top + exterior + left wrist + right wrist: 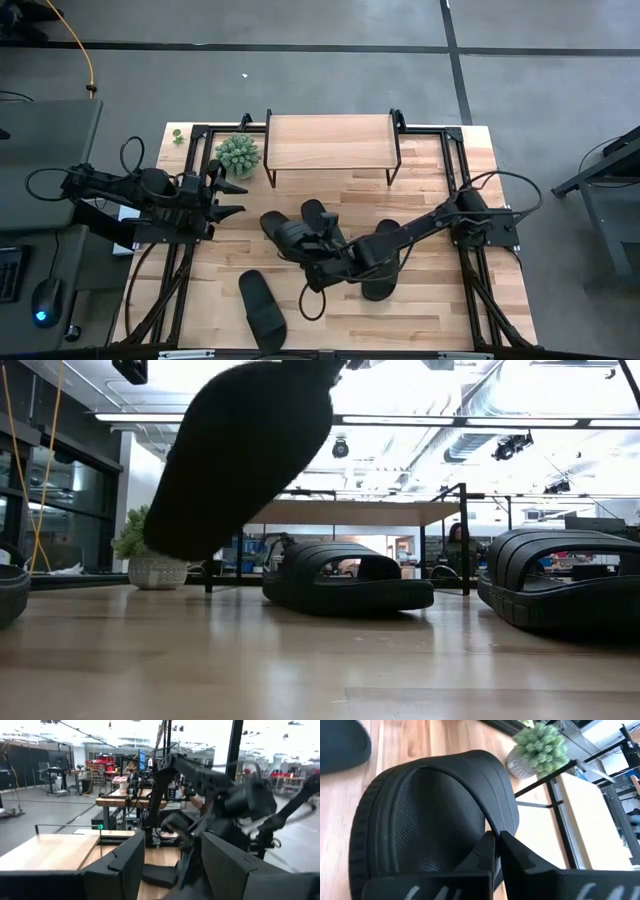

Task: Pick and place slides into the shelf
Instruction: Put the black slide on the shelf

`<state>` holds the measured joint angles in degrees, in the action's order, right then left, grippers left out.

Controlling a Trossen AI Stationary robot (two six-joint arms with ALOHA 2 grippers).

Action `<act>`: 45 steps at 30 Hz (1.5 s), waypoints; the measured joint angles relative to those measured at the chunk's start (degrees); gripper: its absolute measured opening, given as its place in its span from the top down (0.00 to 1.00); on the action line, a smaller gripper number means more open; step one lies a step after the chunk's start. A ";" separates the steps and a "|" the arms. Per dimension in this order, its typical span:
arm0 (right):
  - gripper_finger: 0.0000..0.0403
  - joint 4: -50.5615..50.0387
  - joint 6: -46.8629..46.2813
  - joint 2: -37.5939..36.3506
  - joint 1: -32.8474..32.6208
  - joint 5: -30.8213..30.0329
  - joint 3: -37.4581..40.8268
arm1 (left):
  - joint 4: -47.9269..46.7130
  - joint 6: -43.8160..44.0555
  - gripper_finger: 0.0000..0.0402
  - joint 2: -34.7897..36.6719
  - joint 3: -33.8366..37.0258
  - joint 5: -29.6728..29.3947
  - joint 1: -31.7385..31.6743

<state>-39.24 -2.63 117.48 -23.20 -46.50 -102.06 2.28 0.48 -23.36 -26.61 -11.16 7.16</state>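
Observation:
My right gripper [322, 240] reaches in from the table's right and is shut on a black slide [283, 235], which hangs over the table's middle [240, 450]. Three more black slides lie flat on their soles. One is behind the held one [314, 212], one is under my right arm [382, 262], and one is near the front edge [262, 310]. The shelf [330, 140], a light wooden top on thin black legs, stands at the far edge. My left gripper [228, 196] waits open at the left, holding nothing. My right gripper pinches the edge of the slide's strap [482, 817] between its two shut fingers [512, 852]. It comes slanting down from the table's right. The slide is lifted clear of the table and hangs tilted, one end lower [175, 540].
A small potted plant [238, 155] stands just left of the shelf. A black metal frame [455, 160] borders the tabletop. Bare wood lies between the shelf and the slides, and at the near right.

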 joint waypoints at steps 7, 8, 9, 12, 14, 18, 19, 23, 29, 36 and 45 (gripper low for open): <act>1.00 -1.31 0.04 -4.66 -0.07 0.40 0.00 | -6.06 -3.88 0.56 4.10 0.00 0.01 0.00; 1.00 -1.28 0.04 -5.31 -0.07 0.73 0.00 | -6.75 -4.49 0.56 4.33 0.00 0.00 0.00; 1.00 -1.36 0.10 -5.91 -0.10 1.06 0.00 | -7.33 -4.84 0.56 4.57 0.00 0.00 0.00; 1.00 -1.33 0.52 -7.69 -0.11 2.03 0.00 | -8.75 -6.00 0.56 4.86 0.00 0.02 0.00; 1.00 -1.30 0.78 -8.86 -0.13 2.44 0.00 | -10.07 -6.99 0.56 4.84 0.00 0.02 -0.01; 1.00 -1.30 1.55 -11.15 -0.20 3.42 0.00 | -11.77 -8.99 0.56 4.84 0.00 0.02 0.00; 1.00 -1.34 1.57 -11.84 -0.20 4.00 0.00 | -12.50 -9.19 0.56 4.84 0.00 0.02 0.00; 1.00 -1.27 1.58 -14.65 -0.34 6.20 0.00 | -13.98 -10.59 0.56 4.84 0.00 0.02 0.00; 1.00 -1.28 2.24 -19.32 -1.59 7.64 0.00 | -16.67 -10.98 0.55 4.79 0.00 0.02 0.00; 1.00 4.17 6.40 -23.62 -4.32 7.65 0.00 | -16.33 -10.98 0.45 4.79 0.00 1.62 0.00; 1.00 19.61 17.71 -24.22 -4.90 13.07 0.00 | -11.34 -10.93 0.36 4.21 0.00 4.15 0.00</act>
<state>-19.63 15.08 93.25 -28.10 -33.43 -102.06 -9.06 -10.45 -19.15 -26.61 -7.01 7.16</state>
